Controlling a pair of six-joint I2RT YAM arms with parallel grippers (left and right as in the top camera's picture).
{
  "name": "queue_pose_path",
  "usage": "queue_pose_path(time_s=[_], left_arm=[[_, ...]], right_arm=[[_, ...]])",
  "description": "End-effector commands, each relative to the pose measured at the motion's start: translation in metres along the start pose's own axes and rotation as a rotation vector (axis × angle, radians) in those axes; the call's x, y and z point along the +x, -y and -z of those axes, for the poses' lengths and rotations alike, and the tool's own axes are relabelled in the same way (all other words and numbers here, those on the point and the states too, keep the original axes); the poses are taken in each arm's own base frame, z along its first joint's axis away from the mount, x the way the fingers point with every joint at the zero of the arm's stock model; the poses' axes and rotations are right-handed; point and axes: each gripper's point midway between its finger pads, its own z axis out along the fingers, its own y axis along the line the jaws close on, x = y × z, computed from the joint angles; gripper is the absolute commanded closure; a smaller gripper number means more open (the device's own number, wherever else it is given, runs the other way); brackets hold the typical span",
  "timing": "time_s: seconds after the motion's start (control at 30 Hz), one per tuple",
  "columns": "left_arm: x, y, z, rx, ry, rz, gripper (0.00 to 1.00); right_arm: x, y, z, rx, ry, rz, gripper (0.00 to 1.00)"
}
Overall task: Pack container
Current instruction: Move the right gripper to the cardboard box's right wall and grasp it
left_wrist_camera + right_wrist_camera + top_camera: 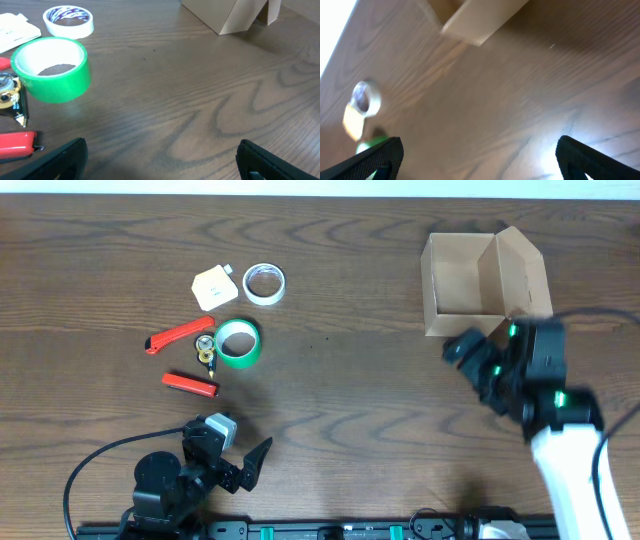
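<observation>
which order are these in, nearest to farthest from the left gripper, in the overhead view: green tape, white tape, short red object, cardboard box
1. short red object, just ahead and left of the left gripper
2. green tape roll, farther up the table
3. white tape roll, just beyond the green one
4. cardboard box, far across on the right side

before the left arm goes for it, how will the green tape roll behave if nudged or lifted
The green tape roll lies flat on the table, hole up, so a nudge would probably slide it, not roll it. Its wall holds a clean round shape, so it is likely stiff. Tipped onto its edge it could roll away.
</observation>
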Motion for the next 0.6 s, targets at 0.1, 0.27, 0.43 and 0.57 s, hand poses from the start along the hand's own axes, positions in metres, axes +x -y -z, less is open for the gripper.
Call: queue_pose_path(time_s=[0.1, 0.27, 0.43, 0.57], left_arm=[[0.006, -0.003, -0.002, -0.008, -0.008, 0.009, 0.05], [0.006, -0.003, -0.002, -0.008, -0.008, 0.009, 0.05], [0.006, -0.003, -0.002, -0.008, -0.008, 0.009, 0.05], [0.006, -0.003, -0.002, -0.008, -0.008, 0.009, 0.05]], right_arm=[[-0.047, 0.006, -0.039, 0.157, -0.073, -0.122, 0.01], [-0.066, 0.015, -0.077, 0.201, -0.13, -0.219, 0.01], [-0.073, 0.029, -0.108, 0.238, -0.15, -0.272, 0.01], [-0.075, 0.032, -0.125, 0.241, -0.153, -0.275, 0.05]])
